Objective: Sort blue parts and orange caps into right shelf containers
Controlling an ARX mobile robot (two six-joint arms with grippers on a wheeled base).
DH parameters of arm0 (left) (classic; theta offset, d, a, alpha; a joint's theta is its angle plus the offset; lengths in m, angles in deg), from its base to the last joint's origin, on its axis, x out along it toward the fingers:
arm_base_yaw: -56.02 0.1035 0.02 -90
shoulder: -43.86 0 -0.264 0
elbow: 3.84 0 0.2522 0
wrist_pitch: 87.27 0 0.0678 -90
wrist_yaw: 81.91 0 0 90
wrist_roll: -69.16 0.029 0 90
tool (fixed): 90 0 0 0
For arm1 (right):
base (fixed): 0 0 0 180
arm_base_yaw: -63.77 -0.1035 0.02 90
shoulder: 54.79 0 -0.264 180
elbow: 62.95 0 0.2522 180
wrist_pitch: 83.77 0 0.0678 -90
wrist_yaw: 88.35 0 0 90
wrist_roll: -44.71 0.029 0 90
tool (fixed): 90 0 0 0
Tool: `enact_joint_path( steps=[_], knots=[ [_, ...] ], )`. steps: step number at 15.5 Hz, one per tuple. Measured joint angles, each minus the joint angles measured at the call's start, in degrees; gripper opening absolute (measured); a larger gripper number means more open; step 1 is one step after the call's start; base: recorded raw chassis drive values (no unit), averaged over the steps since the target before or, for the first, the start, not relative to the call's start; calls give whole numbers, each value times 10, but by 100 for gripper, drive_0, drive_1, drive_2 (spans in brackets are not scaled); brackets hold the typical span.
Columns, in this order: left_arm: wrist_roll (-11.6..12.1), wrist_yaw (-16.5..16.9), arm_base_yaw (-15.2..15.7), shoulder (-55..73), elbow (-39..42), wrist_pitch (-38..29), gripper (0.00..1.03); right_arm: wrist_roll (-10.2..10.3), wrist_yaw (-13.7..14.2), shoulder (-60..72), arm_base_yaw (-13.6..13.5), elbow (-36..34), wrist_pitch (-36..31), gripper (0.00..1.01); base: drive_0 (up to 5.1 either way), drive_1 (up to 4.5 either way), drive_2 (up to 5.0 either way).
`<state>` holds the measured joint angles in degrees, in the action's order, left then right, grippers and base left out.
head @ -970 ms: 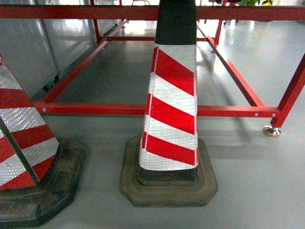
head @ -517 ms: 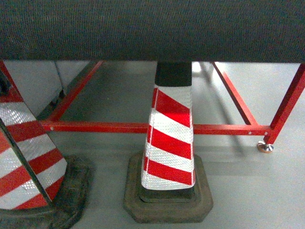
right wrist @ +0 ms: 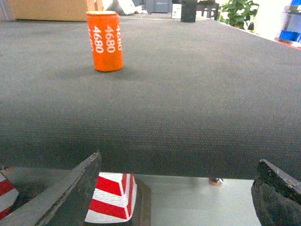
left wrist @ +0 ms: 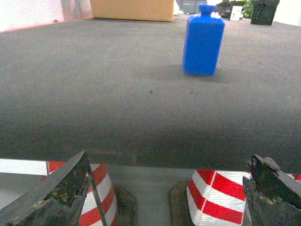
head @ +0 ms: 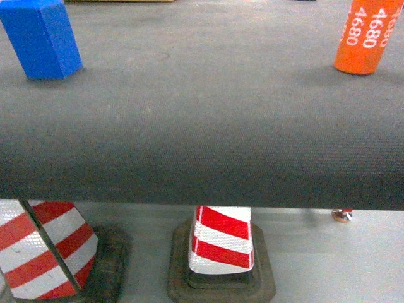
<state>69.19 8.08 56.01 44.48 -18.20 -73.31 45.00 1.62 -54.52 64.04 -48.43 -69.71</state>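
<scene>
A blue part [head: 41, 38], a square block with a small neck on top [left wrist: 203, 40], stands upright at the far left of the dark grey table top [head: 202, 126]. An orange cap [head: 366, 35], a cylinder printed "4680" [right wrist: 104, 41], stands upright at the far right. My left gripper [left wrist: 169, 157] is open at the table's near edge, well short of the blue part. My right gripper [right wrist: 178, 157] is open too, at the near edge and to the right of the orange cap. Neither holds anything. The containers are out of view.
Red-and-white traffic cones [head: 221, 246] [head: 44, 252] stand on the floor below the table's near edge. A cardboard box [left wrist: 131, 9] sits at the table's far side. A potted plant [right wrist: 240, 12] and dark items stand beyond the table.
The head view has risen from the red frame and cones under the table to the table top. The blue part and orange cap have come into view.
</scene>
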Motion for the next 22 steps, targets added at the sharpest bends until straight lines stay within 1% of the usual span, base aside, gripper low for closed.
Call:
enact_joint_path(
  steps=[22],
  knots=[
    [0,0,0,0,0,0,98,0,0,0,0,0,0,98,0,0,0]
  ],
)
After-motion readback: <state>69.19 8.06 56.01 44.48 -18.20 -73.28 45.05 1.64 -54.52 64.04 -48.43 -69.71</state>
